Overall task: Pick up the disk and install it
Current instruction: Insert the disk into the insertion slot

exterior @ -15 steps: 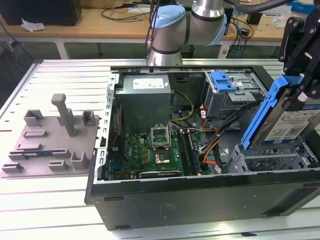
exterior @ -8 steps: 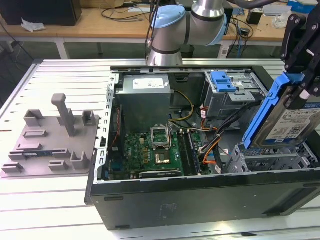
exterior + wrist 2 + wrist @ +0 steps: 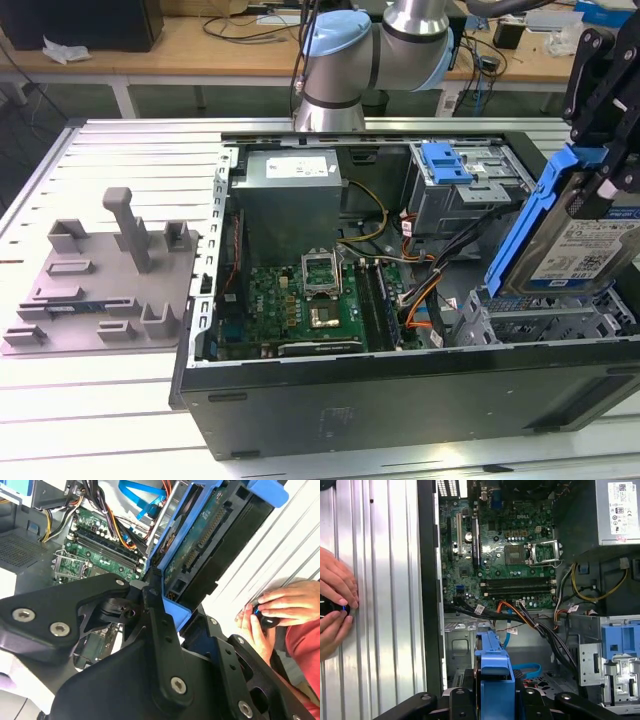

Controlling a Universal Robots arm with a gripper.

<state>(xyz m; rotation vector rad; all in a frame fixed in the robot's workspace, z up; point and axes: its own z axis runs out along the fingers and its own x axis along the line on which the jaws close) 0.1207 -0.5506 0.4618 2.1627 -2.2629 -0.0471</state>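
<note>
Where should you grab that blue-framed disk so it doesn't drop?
Probably best at the upper end of the disk, coming from above and squeezing its two broad flat faces, as the gripper does now. It is thin and flat, so the faces give steady grip.

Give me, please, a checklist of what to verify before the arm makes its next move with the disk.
1. Grip on the disk: ok. The gripper is shut on the blue carrier of the disk and holds it in the air, tilted.
2. Disk above the case: ok. It hangs over the end at the exterior view's right.
3. Way in free: cannot tell. A blue cable lies in the case just past the disk.
4. Hands outside the case: ok. They rest on the table, beyond the case wall.
5. Disk installed: not ok. It is not yet in a bay.
</note>
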